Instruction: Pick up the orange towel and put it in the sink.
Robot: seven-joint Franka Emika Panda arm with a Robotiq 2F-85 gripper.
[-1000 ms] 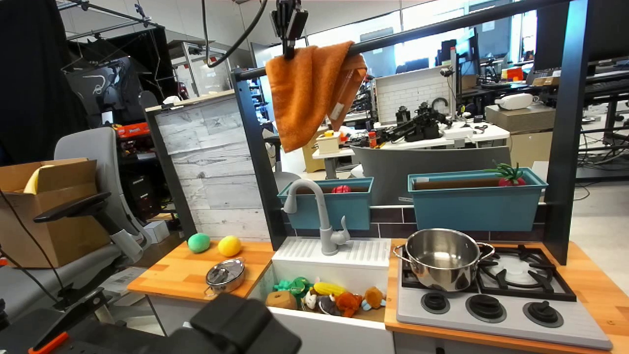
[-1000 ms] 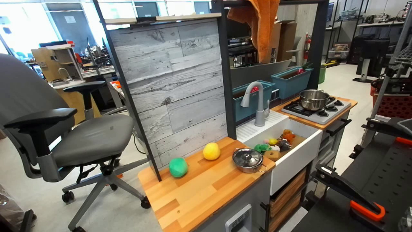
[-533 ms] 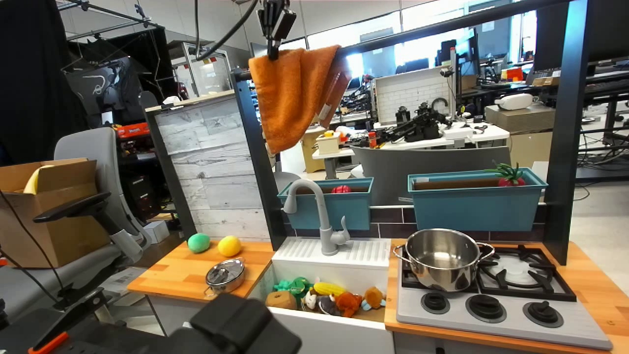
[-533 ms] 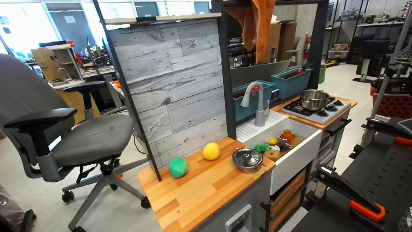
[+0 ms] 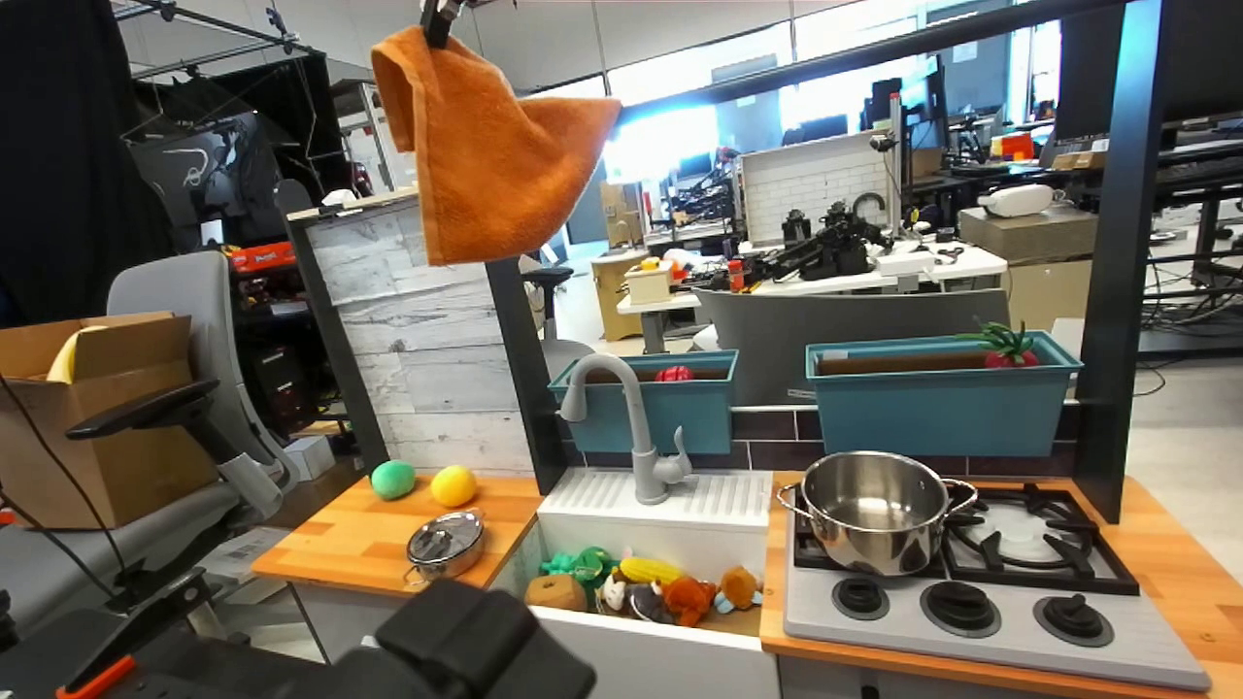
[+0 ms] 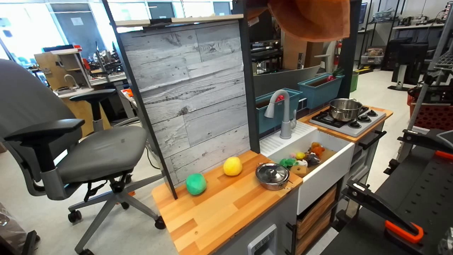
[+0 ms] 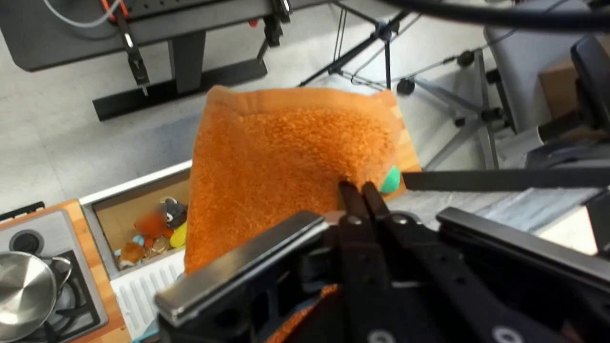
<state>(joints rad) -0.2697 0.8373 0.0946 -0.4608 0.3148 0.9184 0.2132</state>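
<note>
The orange towel (image 5: 495,165) hangs high over the toy kitchen, pinched near its top corner by my gripper (image 5: 439,31). In the wrist view the towel (image 7: 276,152) spreads below and beside the fingers (image 7: 358,186), which are closed together on it. Its right part flares out beside the top rail; I cannot tell whether it touches the rail. Its lower part shows at the top of an exterior view (image 6: 311,19), where my gripper is out of view. The white sink (image 5: 670,641) is below, holding several toys. It shows in an exterior view (image 6: 325,173) and partly in the wrist view (image 7: 136,185), where the towel covers some of it.
The top rail (image 5: 855,58) and side post (image 5: 520,359) frame the counter. The grey faucet (image 5: 636,417) rises behind the sink. Two teal tubs (image 5: 942,408) stand behind. A steel pot (image 5: 874,515) sits on the stove; a lidded pan (image 5: 447,544) and two balls (image 5: 453,485) sit left.
My gripper has moved up and left in an exterior view, carrying the towel. The towel has swung and flared outward, and its lower edge is higher. The sink and counter things have not moved.
</note>
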